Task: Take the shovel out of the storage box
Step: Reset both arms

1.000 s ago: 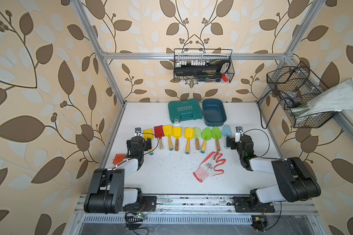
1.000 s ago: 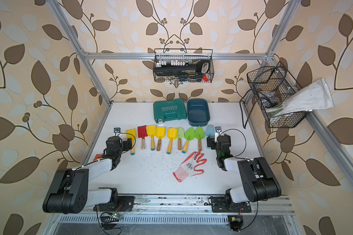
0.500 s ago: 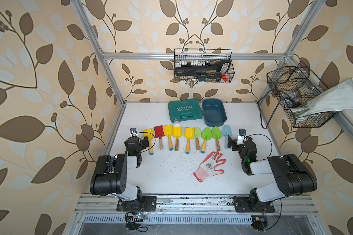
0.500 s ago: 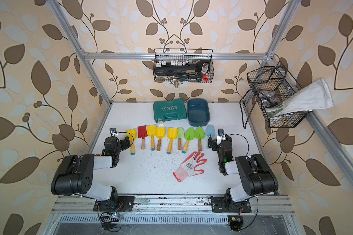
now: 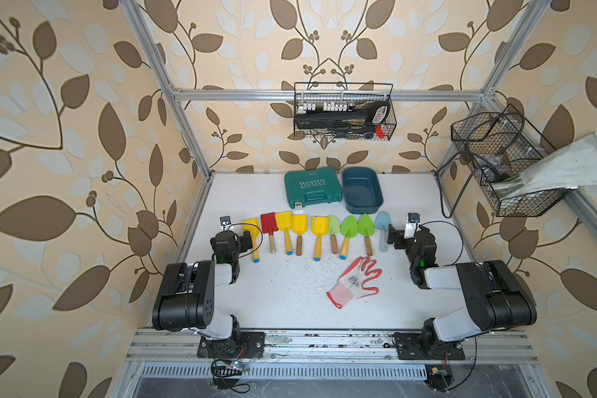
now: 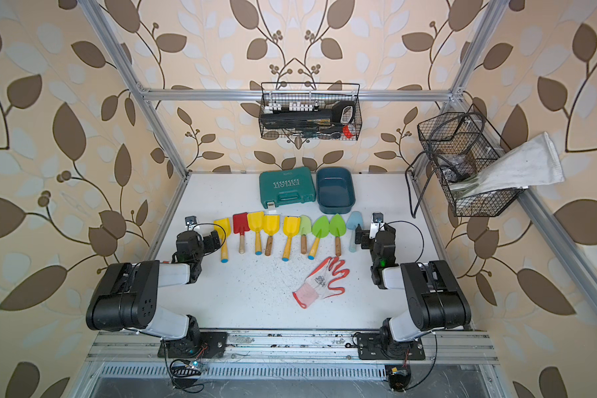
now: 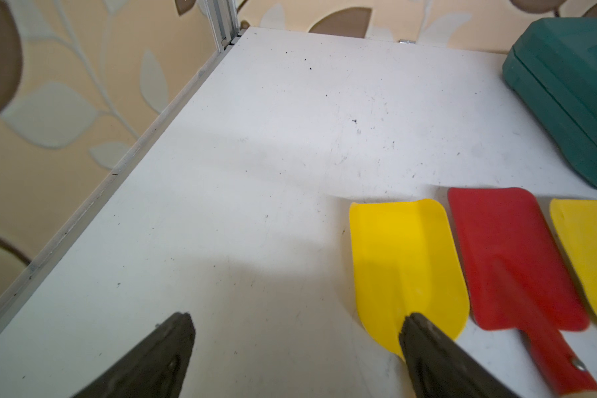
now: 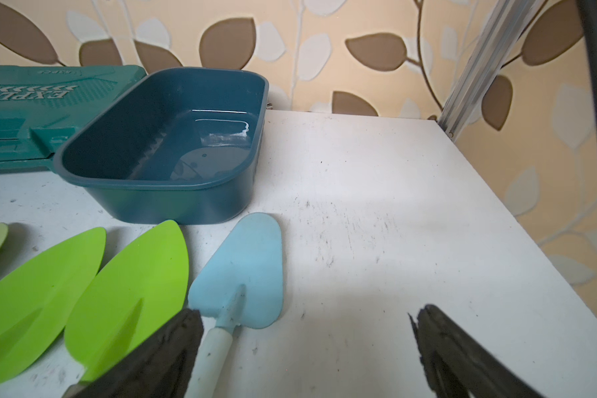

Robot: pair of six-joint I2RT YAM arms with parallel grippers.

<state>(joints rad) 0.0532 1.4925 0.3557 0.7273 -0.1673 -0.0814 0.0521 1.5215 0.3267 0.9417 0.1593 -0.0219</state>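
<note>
**Left fingers** (image 7: 152, 361): spread wide, gripping nothing. In the left wrist view one dark, matte tip overlaps the neck of the end yellow shovel (image 7: 407, 262). Contact cannot be confirmed.

**Right fingers** (image 8: 159, 355): likewise spread wide and empty. One tip overlaps the whitish handle of the light blue shovel (image 8: 242, 268) — whether it touches cannot be told.

**Storage box** (image 5: 363, 208): dark blue plastic, rectangular with rounded corners, low walls and a glossy floor ribbed along one side. It stands at the back of the white, speckled surface (image 5: 290, 310), just beside the teal case (image 5: 312, 187).

**Shovels** (image 5: 319, 227): nine lie side by side in one row on the surface in front of the box and case, blades toward the back wall, all outside the box.
- **Order, from the left arm's side:** yellow, red, three yellow, one pale green, two bright green, light blue.
- **Blades:** the yellow and red ones are square-ended; the green ones are pointed like leaves.
- **Handles:** most are bare wood or yellow plastic with blue tips.

**Writing:** the case is moulded hard plastic and carries white "EXPLOIT" lettering beside a row of chevrons, upside down in both top views.

**Glove** (image 5: 355, 281): white knit with an orange-red coating on the fingers, lying flat on the near side of the row. The dark print on its back is too small to read.
</note>
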